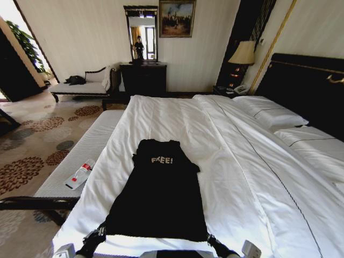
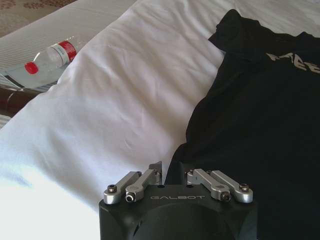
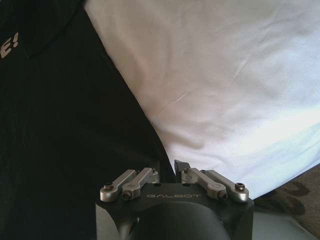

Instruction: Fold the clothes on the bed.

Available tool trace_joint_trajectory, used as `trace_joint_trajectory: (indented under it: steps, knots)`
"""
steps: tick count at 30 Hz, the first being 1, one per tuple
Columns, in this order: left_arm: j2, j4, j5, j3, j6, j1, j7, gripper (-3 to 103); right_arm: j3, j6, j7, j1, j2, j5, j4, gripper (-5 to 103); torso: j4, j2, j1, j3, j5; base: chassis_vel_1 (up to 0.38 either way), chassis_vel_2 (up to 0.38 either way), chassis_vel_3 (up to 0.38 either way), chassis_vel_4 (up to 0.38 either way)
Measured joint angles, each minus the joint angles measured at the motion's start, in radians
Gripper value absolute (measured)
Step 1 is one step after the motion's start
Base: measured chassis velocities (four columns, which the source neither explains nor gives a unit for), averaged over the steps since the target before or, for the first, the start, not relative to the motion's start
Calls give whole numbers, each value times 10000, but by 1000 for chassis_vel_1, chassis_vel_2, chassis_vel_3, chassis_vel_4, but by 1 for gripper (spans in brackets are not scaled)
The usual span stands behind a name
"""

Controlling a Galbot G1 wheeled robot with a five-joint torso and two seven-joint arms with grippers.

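At the side of the bed (image 1: 226, 145), both grippers sit low at the near edge of the white duvet, one at each bottom corner of a black T-shirt (image 1: 161, 193) that lies flat, its neck toward the far side and pale block lettering across the chest. The left gripper (image 2: 172, 172) rests at the shirt's left hem corner; in its wrist view the two dark fingertips stand close together with the edge of the black cloth right at the narrow gap, so it looks pinched on the fabric, though the contact itself is partly hidden behind the matte black housing and its bright metal linkage bars. The right gripper (image 3: 167, 167) mirrors it at the right hem corner, fingertips likewise drawn nearly together where the soft dark knit meets the smooth, faintly creased sheet. Out beyond the left gripper, away from the shirt, a clear plastic bottle (image 2: 47, 62) with a red cap and red label lies on its side on the ribbed, light-upholstered bench (image 1: 80, 156) running along the foot of the bed. Far to the right of the right gripper, plump white pillows (image 1: 274, 114) rest against a dark, glossy headboard (image 1: 306, 86), with a lamp (image 1: 243, 54) glowing beside it.
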Motion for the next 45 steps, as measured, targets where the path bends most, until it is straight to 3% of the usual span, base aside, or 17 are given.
trace_joint_trajectory:
  steps: [5, 8, 9, 10, 13, 14, 18, 20, 22, 25, 29, 31, 34, 35, 37, 45]
  knots:
    - [-14, 67, 598, 167, 8, -23, -165, 43, -39, 27, 106, 40, 16, -121, -14, 40, 0, 0, 0, 0, 0, 0, 0, 0, 0]
    - [-49, 66, 714, 184, -10, -35, -170, 48, -19, 36, 109, 40, 17, -143, 34, 45, 0, 0, 0, 0, 0, 0, 0, 0, 0]
    - [-74, 31, 758, 169, -31, -73, -173, 59, 25, 53, 109, 64, -1, -196, 81, 51, 0, 0, 0, 1, -1, 0, 0, 0, 0]
    - [-74, 31, 758, 169, -31, -73, -173, 59, 25, 53, 109, 64, -1, -196, 81, 51, 0, 0, 0, 1, -1, 0, 0, 0, 0]
    - [-97, -212, 744, -68, -98, -285, -167, 76, 273, 183, 58, 320, -164, -581, 240, 66, 0, 1, 0, 0, 0, 0, 0, 0, 0]
    - [-97, -212, 744, -68, -98, -285, -167, 76, 273, 183, 58, 320, -164, -581, 240, 66, 0, 1, 0, 0, 0, 0, 0, 0, 0]
    - [-97, -447, 657, -251, -123, -708, -157, 91, 657, 228, 32, 787, -494, -680, 429, 83, 0, 0, 0, 1, 1, 0, 0, 0, 0]
    - [-95, -500, 584, -278, -113, -845, -157, 91, 771, 249, 6, 919, -637, -704, 456, 88, -1, 0, 0, 1, 1, 0, 0, 0, 0]
    - [-79, -576, 338, -342, -43, -1178, -186, 98, 1030, 386, -232, 1236, -1106, -859, 442, 97, -1, 0, 0, 1, 0, 0, 0, 0, 0]
    - [-11, -581, 202, -411, 3, -1491, -216, 100, 1135, 737, -678, 1585, -1699, -1481, 84, 100, -1, 0, 0, 1, 0, 0, 0, 0, 0]
    - [343, -549, 284, -338, 83, -2057, -252, 100, 841, 1693, -1676, 2173, -2655, -3596, -862, 100, 0, 0, 1, 1, 4, 0, 0, 0, 0]
    - [490, -519, 447, -214, 100, -2249, -253, 100, 668, 1754, -1727, 2362, -2823, -3704, -988, 100, 2, -1, 1, 2, 3, 0, 0, 0, 0]
    - [1332, -263, 1322, 551, 105, -3124, -189, 100, 276, 1768, -1734, 2930, -3067, -3709, -1269, 100, 1, 0, 0, 1, 2, 0, 0, 0, 0]
    - [1332, -263, 1322, 551, 105, -3124, -189, 100, 276, 1768, -1734, 2930, -3067, -3709, -1269, 100, 1, 0, 0, 1, 2, 0, 0, 0, 0]
    - [1975, -16, 1552, 1240, 144, -3930, -279, 100, 161, 1749, -1714, 3147, -3082, -3568, -1408, 100, 0, 0, 1, 1, -3, 0, 0, 0, 0]
    - [3476, 1774, 1205, 3097, 275, -6977, -671, 100, 71, 1687, -1678, 3244, -2682, -3393, -1735, 100, -4, -1, 2, 1, -1, 0, 0, 0, 0]
